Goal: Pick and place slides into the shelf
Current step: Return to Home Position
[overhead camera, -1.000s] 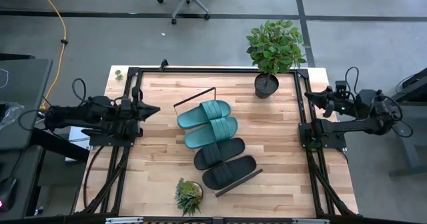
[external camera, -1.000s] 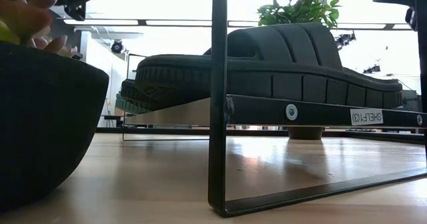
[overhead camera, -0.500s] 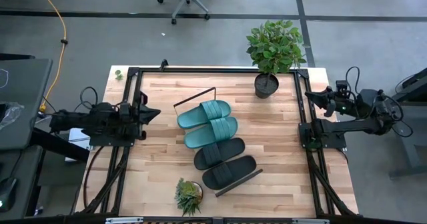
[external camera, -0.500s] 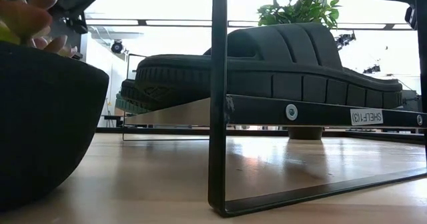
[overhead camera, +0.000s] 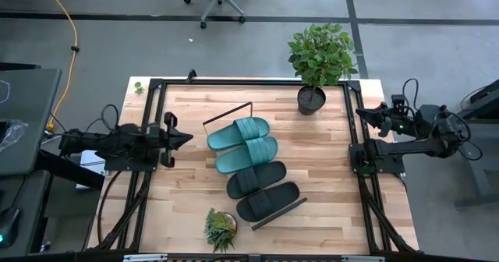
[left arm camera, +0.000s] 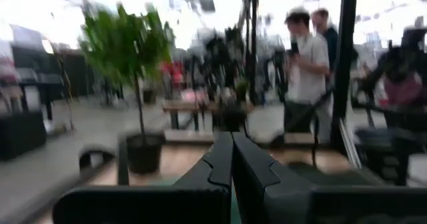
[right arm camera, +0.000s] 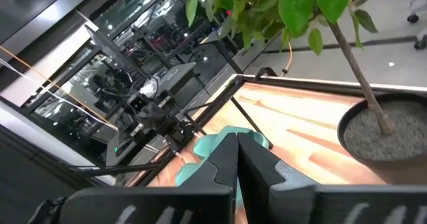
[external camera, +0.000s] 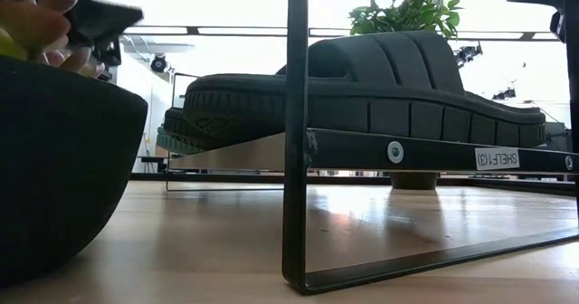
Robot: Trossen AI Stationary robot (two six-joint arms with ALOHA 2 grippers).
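Two teal slides (overhead camera: 238,133) (overhead camera: 246,153) and two black slides (overhead camera: 256,178) (overhead camera: 267,200) lie side by side, soles down, on the shelf (overhead camera: 290,207) in the middle of the table. In the low view the nearest black slide (external camera: 362,87) sits on the shelf's board above its black wire frame (external camera: 297,141). At the table's left edge my left gripper (overhead camera: 187,136) is shut and holds nothing, pointing toward the slides. At the right edge my right gripper (overhead camera: 360,111) is also shut and holds nothing. A teal slide (right arm camera: 212,144) shows beyond its fingers.
A tall potted plant (overhead camera: 312,98) stands at the table's far right. A small succulent in a dark pot (overhead camera: 221,227) (external camera: 63,159) stands at the near edge. Black frame rails (overhead camera: 152,106) run along the table's sides. People (left arm camera: 307,64) stand in the room beyond.
My left gripper has gone down toward the table at the left edge, still shut. The slides and my right gripper have stayed where they were.
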